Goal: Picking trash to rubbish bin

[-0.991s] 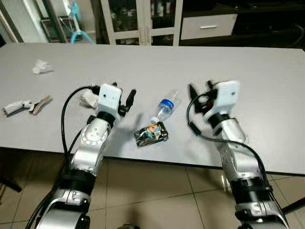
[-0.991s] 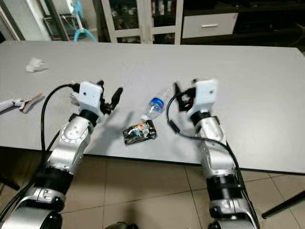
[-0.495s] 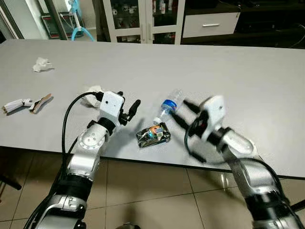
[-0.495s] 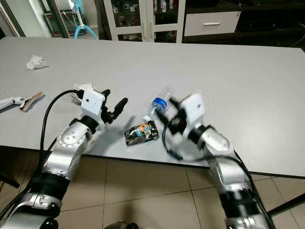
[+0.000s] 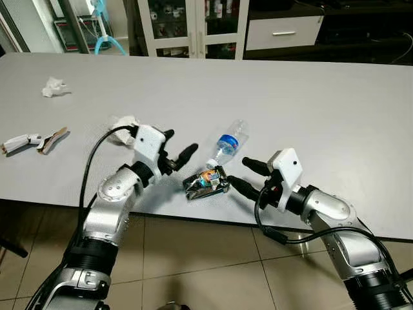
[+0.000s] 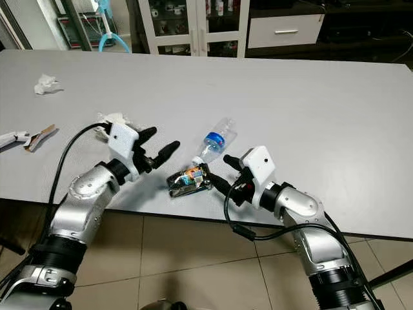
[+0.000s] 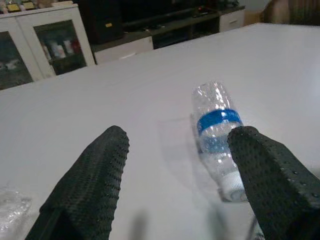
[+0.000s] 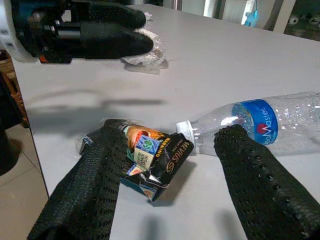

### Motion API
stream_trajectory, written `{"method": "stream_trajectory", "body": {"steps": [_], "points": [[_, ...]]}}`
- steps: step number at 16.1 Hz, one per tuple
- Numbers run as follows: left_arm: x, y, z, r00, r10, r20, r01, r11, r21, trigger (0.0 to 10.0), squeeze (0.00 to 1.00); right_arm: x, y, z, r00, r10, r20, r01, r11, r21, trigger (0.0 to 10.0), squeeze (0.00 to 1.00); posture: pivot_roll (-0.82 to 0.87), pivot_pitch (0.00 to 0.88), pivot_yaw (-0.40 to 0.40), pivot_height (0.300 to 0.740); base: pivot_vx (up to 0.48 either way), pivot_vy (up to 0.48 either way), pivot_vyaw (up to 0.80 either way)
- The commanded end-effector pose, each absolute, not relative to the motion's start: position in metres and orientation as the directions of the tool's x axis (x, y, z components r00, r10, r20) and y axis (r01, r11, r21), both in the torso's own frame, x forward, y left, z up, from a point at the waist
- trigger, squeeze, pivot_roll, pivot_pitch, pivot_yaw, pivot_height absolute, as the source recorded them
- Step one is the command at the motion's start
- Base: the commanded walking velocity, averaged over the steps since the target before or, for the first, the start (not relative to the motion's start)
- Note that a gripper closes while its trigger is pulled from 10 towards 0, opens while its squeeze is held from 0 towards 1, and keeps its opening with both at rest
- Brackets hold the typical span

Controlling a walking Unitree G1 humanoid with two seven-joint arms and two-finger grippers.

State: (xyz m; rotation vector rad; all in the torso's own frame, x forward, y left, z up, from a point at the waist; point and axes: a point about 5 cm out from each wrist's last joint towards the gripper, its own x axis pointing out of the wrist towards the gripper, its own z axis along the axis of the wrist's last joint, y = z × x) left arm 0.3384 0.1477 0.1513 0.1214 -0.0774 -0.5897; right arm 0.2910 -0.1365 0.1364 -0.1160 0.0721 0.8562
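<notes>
While the crumpled cigarette pack lies by the surface's (image 5: 335,97) near edge, cap of plastic bottle (image 5: 228,144) adjacent, it is flanked by right gripper (image 5: 242,174) & left gripper (image 5: 178,144), fingers spread wide.

A crumpled cigarette pack is seen lying at lower centre, its upper edge touched by the white cap of a clear, blue-labelled plastic bottle (image 5: 227,145) laid on its side.

The left gripper (image 7: 175,185) hovers with fingers spread above the white table (image 7: 125,95); a clear plastic bottle (image 7: 216,132), blue-labelled, lies beyond them.
</notes>
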Motion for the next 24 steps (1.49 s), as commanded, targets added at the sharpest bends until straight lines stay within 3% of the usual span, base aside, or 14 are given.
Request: {"method": "stream_trajectory", "body": {"steps": [1,6,8,9,10,13,24], "points": [[0.343,0.152,0.175,0.818,-0.568,0.093,0.553,0.82,0.147,10.0,1.0,0.29,-0.136,0.142,0.647,0.756,-0.1,-0.763,0.642,-0.081,10.0,0.0,-0.07,0.073,0.058,0.74,0.0,0.0,0.0],[0.336,0.15,0.185,0.682,-0.731,0.034,0.722,0.679,0.133,10.0,1.0,0.292,-0.136,0.144,0.656,0.75,-0.09,-0.755,0.65,-0.082,10.0,0.0,-0.07,0.076,0.06,0.74,0.0,0.0,0.0],[0.326,0.147,0.17,0.561,-0.822,-0.102,0.826,0.547,0.135,10.0,1.0,0.292,-0.135,0.145,0.66,0.746,-0.084,-0.751,0.655,-0.084,10.0,0.0,-0.07,0.077,0.063,0.74,0.0,0.0,0.0],[0.325,0.145,0.164,0.551,-0.822,-0.147,0.832,0.527,0.171,10.0,1.0,0.292,-0.134,0.145,0.66,0.747,-0.083,-0.751,0.655,-0.083,10.0,0.0,-0.07,0.078,0.064,0.74,0.0,0.0,0.0],[0.326,0.142,0.157,0.548,-0.816,-0.184,0.834,0.514,0.201,10.0,0.0,0.292,-0.133,0.145,0.661,0.746,-0.081,-0.751,0.656,-0.082,10.0,0.0,-0.07,0.079,0.064,0.74,0.0,0.0,0.0],[0.324,0.134,0.145,0.49,-0.833,-0.257,0.871,0.456,0.181,10.0,0.0,0.291,-0.133,0.146,0.663,0.745,-0.076,-0.749,0.658,-0.08,10.0,0.0,-0.08,0.083,0.064,0.74,0.0,0.0,0.0],[0.329,0.113,0.12,0.435,-0.826,-0.359,0.897,0.36,0.258,10.0,0.0,0.29,-0.131,0.149,0.67,0.739,-0.064,-0.742,0.666,-0.081,10.0,0.0,-0.1,0.087,0.068,0.74,0.0,0.0,0.0]]}}
